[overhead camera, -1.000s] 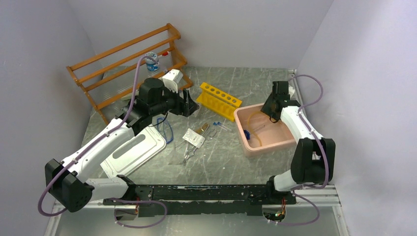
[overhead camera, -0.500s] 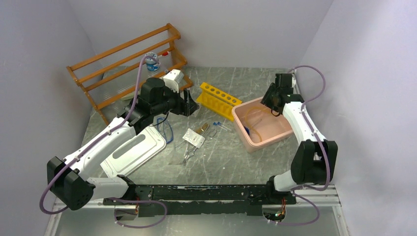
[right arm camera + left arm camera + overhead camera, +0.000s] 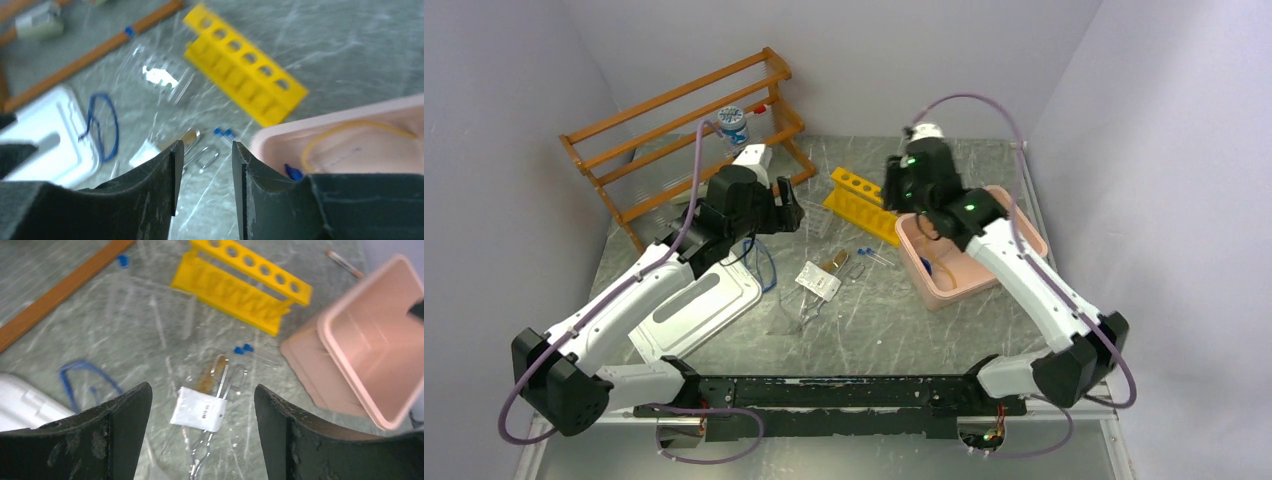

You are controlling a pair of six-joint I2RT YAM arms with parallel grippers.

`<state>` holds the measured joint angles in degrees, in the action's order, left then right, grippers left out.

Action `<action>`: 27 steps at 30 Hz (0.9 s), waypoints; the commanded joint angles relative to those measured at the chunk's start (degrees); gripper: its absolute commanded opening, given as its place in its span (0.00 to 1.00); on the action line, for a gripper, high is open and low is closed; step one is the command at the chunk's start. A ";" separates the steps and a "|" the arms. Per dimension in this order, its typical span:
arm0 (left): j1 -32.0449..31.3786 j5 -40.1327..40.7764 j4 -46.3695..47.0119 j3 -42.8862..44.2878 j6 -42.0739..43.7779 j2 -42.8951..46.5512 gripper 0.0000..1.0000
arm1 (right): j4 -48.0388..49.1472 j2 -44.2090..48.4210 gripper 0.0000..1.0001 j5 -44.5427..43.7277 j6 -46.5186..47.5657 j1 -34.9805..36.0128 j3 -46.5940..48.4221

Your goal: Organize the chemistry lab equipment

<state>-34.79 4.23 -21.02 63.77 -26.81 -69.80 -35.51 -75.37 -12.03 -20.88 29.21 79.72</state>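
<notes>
Left gripper [image 3: 202, 390]: jaws spread wide, empty, above the packet [image 3: 197, 410].
Right gripper [image 3: 203, 165]: jaws partly apart, nothing between them, above the bin's [image 3: 380, 340] far-left corner, near the yellow rack [image 3: 240, 280].
Packet: flat on the table, lying across the tweezers [image 3: 809, 312].
Cord [image 3: 85, 377]: left of the packet, beside the white tray [image 3: 694, 305].
Tubes [image 3: 255, 354]: two blue-capped, between rack and packet.
Hose [image 3: 350, 132]: curled inside the bin.
</notes>
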 commanded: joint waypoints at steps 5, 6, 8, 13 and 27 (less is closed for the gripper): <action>0.86 18.37 -6.21 -4.13 -6.50 8.51 0.79 | -1.15 -11.89 0.33 -2.56 7.99 15.85 -2.38; 0.86 18.59 -6.04 -4.56 -6.58 9.09 0.79 | -1.31 -13.42 0.33 -3.27 7.93 16.17 -2.87; 0.93 18.46 -5.80 -5.02 -6.34 9.57 0.79 | -1.17 -16.60 0.34 -4.61 8.21 16.30 -4.04; 0.97 18.38 -6.18 -4.39 -6.16 8.44 0.79 | -1.07 -23.57 0.44 -9.41 10.90 16.32 -4.80; 1.38 15.16 -2.61 -3.21 -3.52 3.97 0.75 | -1.47 -35.31 0.38 -10.46 23.55 13.70 -0.61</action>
<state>-33.89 20.18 -25.06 59.46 -31.46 -64.84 -36.69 -109.62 -22.85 -2.24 44.27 76.97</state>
